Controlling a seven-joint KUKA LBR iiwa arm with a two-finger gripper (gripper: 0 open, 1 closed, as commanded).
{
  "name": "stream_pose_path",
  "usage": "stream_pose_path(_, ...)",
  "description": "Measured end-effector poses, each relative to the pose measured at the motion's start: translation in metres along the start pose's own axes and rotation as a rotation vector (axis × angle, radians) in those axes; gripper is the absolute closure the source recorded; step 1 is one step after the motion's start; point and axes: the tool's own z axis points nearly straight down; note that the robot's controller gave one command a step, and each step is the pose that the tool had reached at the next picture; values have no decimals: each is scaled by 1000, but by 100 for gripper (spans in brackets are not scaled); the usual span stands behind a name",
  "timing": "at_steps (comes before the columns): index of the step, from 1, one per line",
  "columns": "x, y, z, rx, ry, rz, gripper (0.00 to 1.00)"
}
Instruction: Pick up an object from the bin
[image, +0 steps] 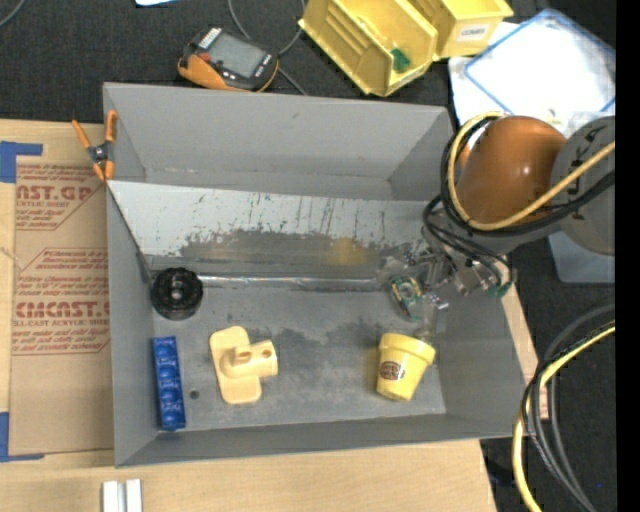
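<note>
One small yellow cup (402, 366) with a round brown logo on its side is the thing nearest the gripper (428, 305). It sits on the bin floor at the right end, close to the near wall. Rim points up and toward the gripper, and the body looks tipped; can't tell if it's fully on its side.

Gripper hangs just above and slightly behind the cup's rim, apart from it as far as I can see. Nothing visible between the fingers. Whether they are apart or together, I cannot tell: the tip is a tangle of dark metal and wires.

Arm comes in over the bin's right wall, with an orange-brown dome cover (510, 170) at the wrist and yellow and black cables (560, 380) looping around it.

Rest of the grey metal bin (300, 140), all well apart from the cup:
- pale yellow plastic block with a round peg (240, 366), mid-floor, left of the cup
- blue studded brick strip (168, 383), lying lengthwise along the left wall, just left of the block
- black round knob (177, 292), left end, behind the strip

Scuffed, worn patches on the back wall and floor.

Outside the bin: yellow plastic crate (370, 40) behind it, and an orange-and-black handheld device (228, 60) to the crate's left. Wooden desk (300, 470) shows in front.
</note>
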Motion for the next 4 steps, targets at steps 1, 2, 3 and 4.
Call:
stream_pose_path(1,6,13,-4,14,7,335,0)
stream_pose_path(2,16,25,-1,5,-1,110,0)
stream_pose_path(3,16,23,4,7,-4,166,0)
stream_pose_path(4,35,62,-4,7,-3,130,0)
